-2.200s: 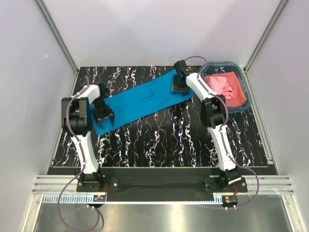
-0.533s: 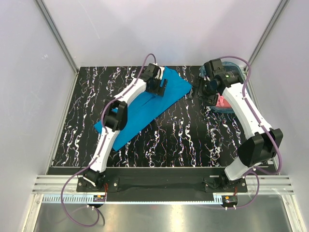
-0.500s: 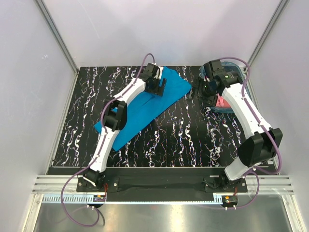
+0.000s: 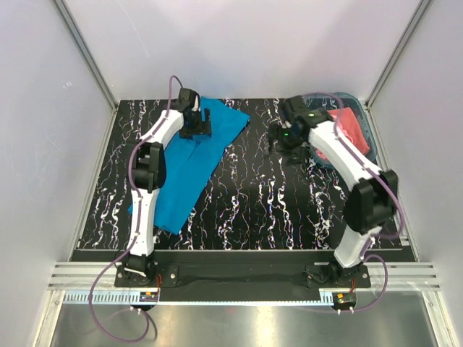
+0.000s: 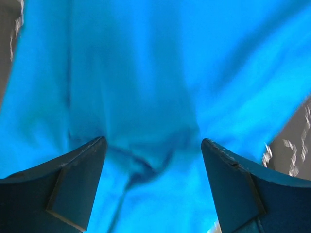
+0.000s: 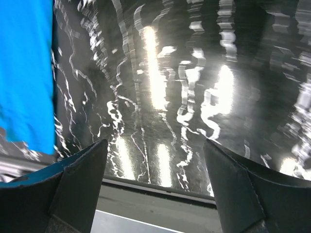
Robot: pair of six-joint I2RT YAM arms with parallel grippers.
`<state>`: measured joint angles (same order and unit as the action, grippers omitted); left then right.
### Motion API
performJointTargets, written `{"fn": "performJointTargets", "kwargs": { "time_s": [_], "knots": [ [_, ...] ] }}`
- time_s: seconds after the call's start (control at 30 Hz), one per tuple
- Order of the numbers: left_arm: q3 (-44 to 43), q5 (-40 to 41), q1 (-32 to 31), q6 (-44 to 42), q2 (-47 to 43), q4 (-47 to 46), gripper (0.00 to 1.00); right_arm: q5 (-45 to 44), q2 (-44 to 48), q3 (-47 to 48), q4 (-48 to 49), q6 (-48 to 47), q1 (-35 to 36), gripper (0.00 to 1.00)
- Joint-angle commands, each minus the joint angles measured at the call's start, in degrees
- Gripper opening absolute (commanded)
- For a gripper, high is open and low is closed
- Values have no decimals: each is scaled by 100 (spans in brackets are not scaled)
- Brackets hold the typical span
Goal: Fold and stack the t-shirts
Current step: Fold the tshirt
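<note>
The turquoise-blue t-shirt [image 4: 189, 163] lies folded in a long strip on the left half of the black marbled table, running from the far middle to the near left. My left gripper [image 4: 198, 121] is open over its far end; the left wrist view shows only blue cloth [image 5: 146, 87] and a small wrinkle between the spread jaws. My right gripper [image 4: 283, 139] is open and empty above bare table right of the shirt; the shirt's edge shows in its wrist view [image 6: 26, 73]. The salmon pink t-shirt [image 4: 352, 127] lies in the teal basket [image 4: 362, 108], partly hidden by the right arm.
The basket stands at the far right corner. Grey walls with metal frame posts enclose the table on three sides. The table's edge and a metal rail [image 6: 160, 194] show in the right wrist view. Both arm bases sit at the near edge.
The left gripper has moved left along the far edge, and the blue shirt's far end has swung left with it. The right gripper has moved left, away from the basket.
</note>
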<state>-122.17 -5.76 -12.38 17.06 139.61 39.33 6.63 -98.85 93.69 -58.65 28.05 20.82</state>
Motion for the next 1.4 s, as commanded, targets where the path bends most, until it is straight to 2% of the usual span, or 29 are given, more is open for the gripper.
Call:
{"fn": "performJointTargets", "kwargs": {
  "time_s": [0.0,0.1,0.17,0.23,0.27,0.3,0.33,0.37,0.43,0.47,0.5,0.6,0.67,0.77,0.87,0.9,1.07,1.17,1.2,1.27,1.37],
  "knots": [
    [26,-101,-265,104,-1127,381,87,-13,-529,421,266,-335,668,88],
    [62,118,-265,140,-2102,784,90,153,-995,912,503,-336,1213,86],
    [123,538,-247,271,-2830,1092,91,268,-1354,1150,626,-292,1650,84],
    [386,776,-229,315,-3368,1471,94,547,-1593,1510,828,-239,1977,78],
    [613,1152,-230,446,-3649,1559,93,689,-1837,1590,951,-91,2222,77],
    [1120,1278,-230,500,-4313,1656,93,1021,-1953,1704,1231,50,2355,75],
    [1447,1497,-230,570,-4633,1691,92,1207,-2076,1723,1416,208,2444,64],
    [1711,2056,-230,831,-5019,1788,91,1348,-2303,1758,1575,488,2531,59],
    [2378,2795,-160,1219,-5986,2270,90,1385,-2698,2021,1830,596,2883,59],
    [2565,2982,-116,1708,-6277,2489,90,1332,-2849,2170,1831,553,3032,60],
    [2775,3045,-63,1904,-6845,2840,90,1175,-3016,2580,1701,500,3251,62],
    [3663,2818,-54,2310,-7665,2940,88,771,-3815,3625,1121,192,3621,64],
    [4173,2607,-54,2520,-8351,3001,88,725,-4308,4006,918,104,3727,64],
    [4359,2431,-54,2627,-8854,3290,88,533,-4573,4228,917,16,3921,61],
    [4360,2343,-54,2627,-9074,3555,88,453,-4643,4044,1101,226,3930,54],
    [4351,2343,-54,2627,-9118,3651,88,366,-4626,3852,1136,279,3921,47],
    [4315,2281,-54,2557,-9276,3792,88,-3,-4240,2727,1322,368,3904,43],
    [4421,2045,-54,2469,-9329,3793,86,-259,-3775,1674,1451,332,3851,41],
    [4482,1974,-54,2443,-9347,3758,86,-285,-3608,931,1566,332,3790,41],
    [4710,1650,-54,2364,-9364,3574,86,-382,-3072,-125,1777,394,3693,42],
    [5211,956,-71,2241,-9330,3214,85,-575,-2255,-1095,1962,446,3535,44]
  ]
}}
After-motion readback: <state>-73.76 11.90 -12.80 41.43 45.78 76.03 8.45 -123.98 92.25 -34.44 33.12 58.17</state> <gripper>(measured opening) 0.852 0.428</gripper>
